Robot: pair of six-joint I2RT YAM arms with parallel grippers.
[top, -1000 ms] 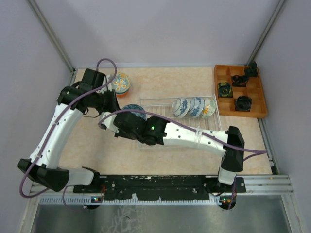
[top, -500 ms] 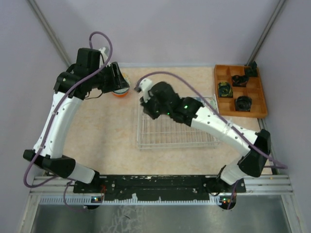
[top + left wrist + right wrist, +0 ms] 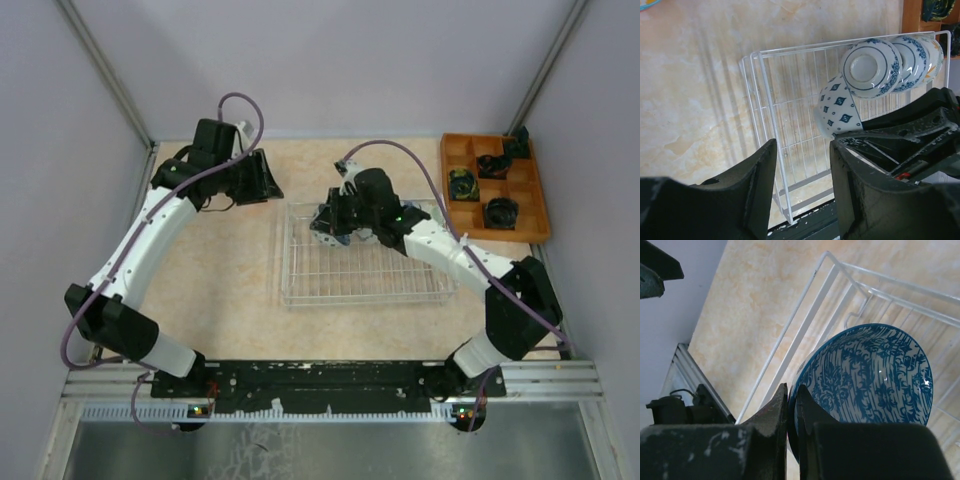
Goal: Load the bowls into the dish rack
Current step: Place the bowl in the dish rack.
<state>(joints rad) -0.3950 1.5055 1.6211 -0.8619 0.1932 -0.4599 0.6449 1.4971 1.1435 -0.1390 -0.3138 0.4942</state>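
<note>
My right gripper [image 3: 791,390] is shut on the rim of a blue-patterned bowl [image 3: 865,375], with one finger inside it and one outside. The bowl hangs tilted over the back of the dish rack [image 3: 350,275]. In the left wrist view this bowl [image 3: 837,107] shows white with blue diamonds outside. It sits just left of three bowls [image 3: 871,67] standing on edge along the rack's far side. My left gripper [image 3: 802,150] is open and empty, back left of the rack [image 3: 760,75]. In the top view the right gripper [image 3: 335,222] covers the racked bowls.
An orange wooden tray [image 3: 545,215] with black items stands at the back right, beside the rack. A sliver of a blue-rimmed bowl [image 3: 646,4] shows at the top left corner of the left wrist view. Grey walls enclose the table on three sides.
My right arm has swung the bowl from the rack's left side to its back middle. My left gripper has opened and moved back, then slightly right.
</note>
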